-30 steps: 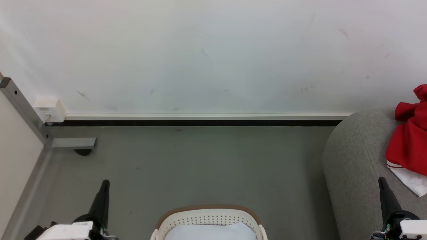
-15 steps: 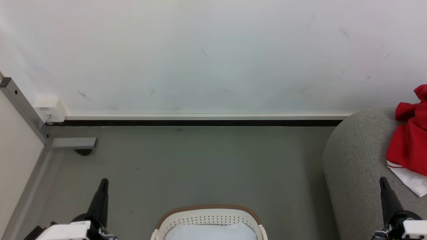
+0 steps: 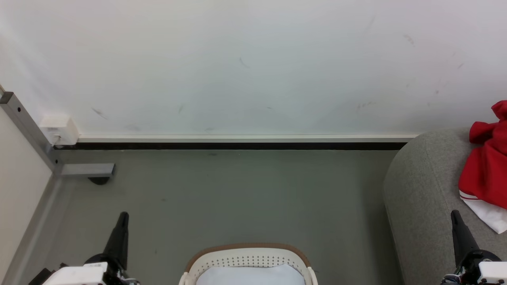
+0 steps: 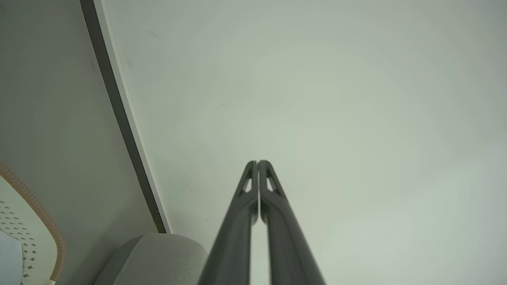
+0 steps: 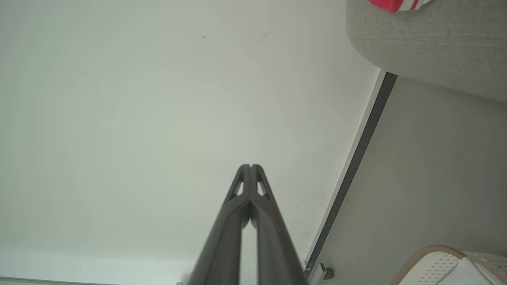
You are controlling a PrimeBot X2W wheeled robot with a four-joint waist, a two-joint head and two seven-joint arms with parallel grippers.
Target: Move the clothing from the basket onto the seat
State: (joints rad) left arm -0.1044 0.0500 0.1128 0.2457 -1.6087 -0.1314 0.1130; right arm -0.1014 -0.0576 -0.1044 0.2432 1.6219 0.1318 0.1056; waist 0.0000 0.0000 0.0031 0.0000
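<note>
On the seat (image 3: 420, 190) — the clothing (image 3: 485, 174) lies unmoved.

Left gripper (image 3: 123, 217) at lower left of the head view: fingers pressed together into one dark spike, tip leaning slightly right, with the white left wrist block (image 3: 77, 275) cut off by the bottom edge. Right gripper (image 3: 455, 214) mirrors it at lower right, also closed, tip leaning slightly left above the white right wrist block (image 3: 491, 272). Both wrist views agree (tips touching at frame centre, a thin slit between the fingers lower down).
</note>
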